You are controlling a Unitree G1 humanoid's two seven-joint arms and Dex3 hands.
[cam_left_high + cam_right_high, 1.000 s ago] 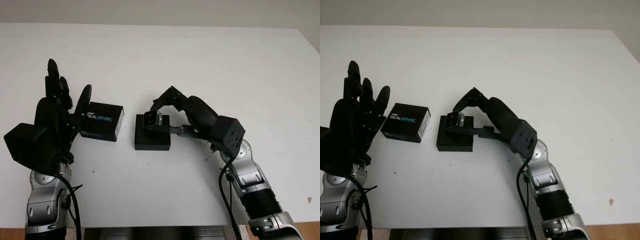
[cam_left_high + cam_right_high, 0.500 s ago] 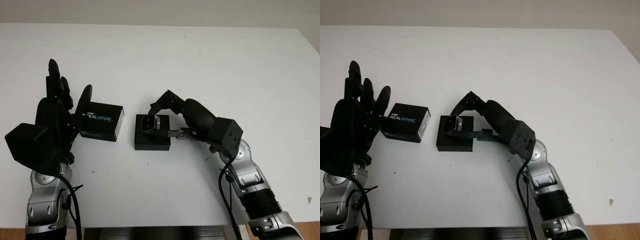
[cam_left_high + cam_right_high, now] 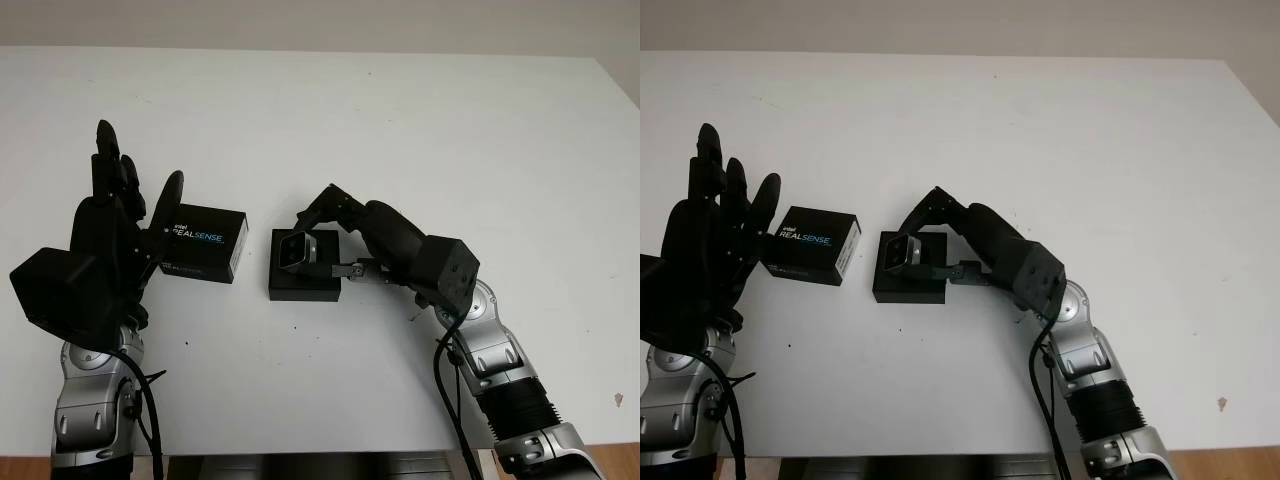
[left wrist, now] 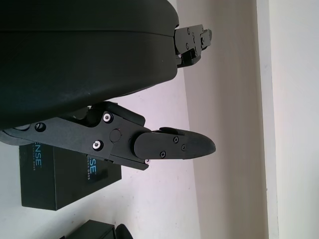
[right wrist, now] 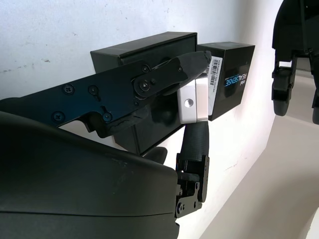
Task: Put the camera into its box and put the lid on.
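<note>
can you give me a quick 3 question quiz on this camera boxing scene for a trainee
1. True or false: the camera is held by the right hand over the open black box.
2. Which item lies next to the raised left hand? A) the RealSense lid B) a screwdriver C) a roll of tape
3. Fill in: the lid is ____ the box: on or off?

Key
1. True. In the right wrist view the fingers clamp the silver camera body above the box.
2. A. The printed lid sits on the white table between the open left hand and the box.
3. Off. It sits beside the box.
</note>
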